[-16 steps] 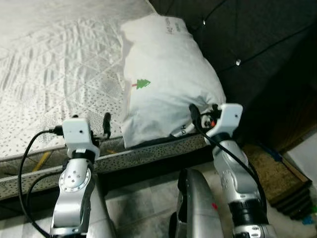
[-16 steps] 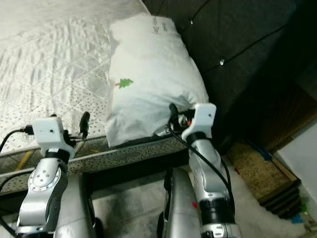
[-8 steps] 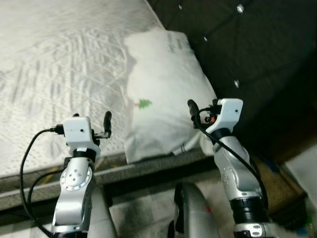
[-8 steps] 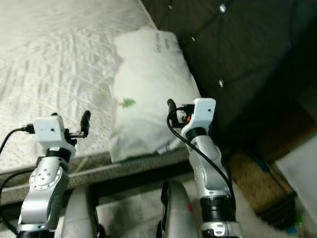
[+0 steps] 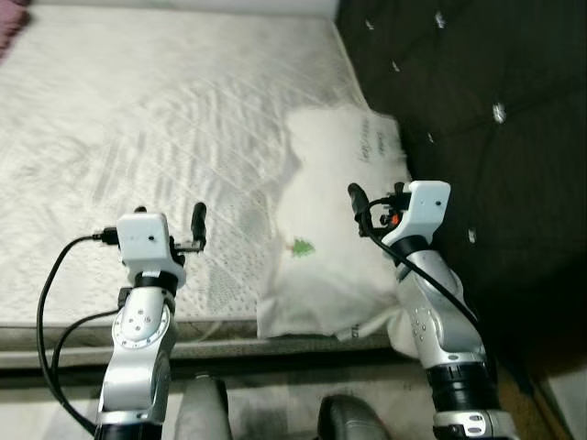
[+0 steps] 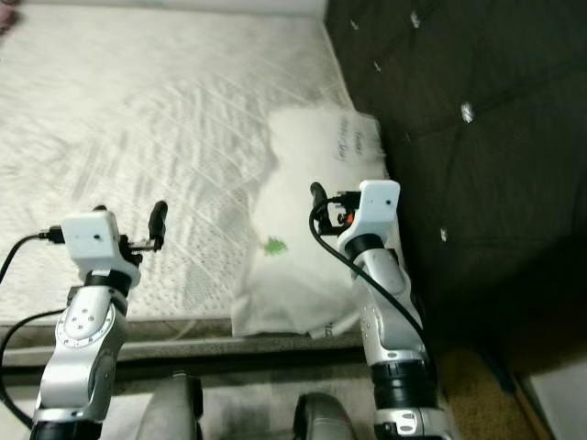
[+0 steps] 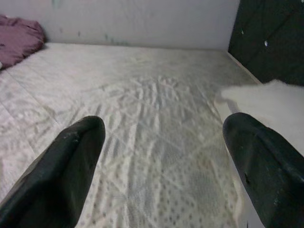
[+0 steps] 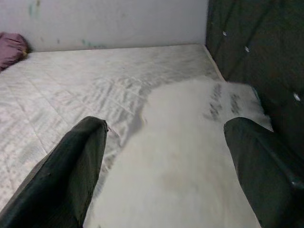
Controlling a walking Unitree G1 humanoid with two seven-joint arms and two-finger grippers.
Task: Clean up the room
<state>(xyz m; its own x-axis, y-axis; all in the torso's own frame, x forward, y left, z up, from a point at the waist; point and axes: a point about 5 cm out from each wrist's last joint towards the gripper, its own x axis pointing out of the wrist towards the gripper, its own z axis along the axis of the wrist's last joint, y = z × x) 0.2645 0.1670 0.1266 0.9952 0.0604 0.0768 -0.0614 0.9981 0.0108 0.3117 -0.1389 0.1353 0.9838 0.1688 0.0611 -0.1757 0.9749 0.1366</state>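
Mattress (image 5: 138, 110), possibly blurred pillow (image 5: 335, 238)

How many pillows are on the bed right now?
1. The white pillow lies on the mattress against the dark headboard, under the right gripper. None hidden that I see.

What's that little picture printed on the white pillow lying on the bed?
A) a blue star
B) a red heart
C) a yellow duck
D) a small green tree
D: the pillow, lying on the mattress against the dark headboard, bears a small green tree print.
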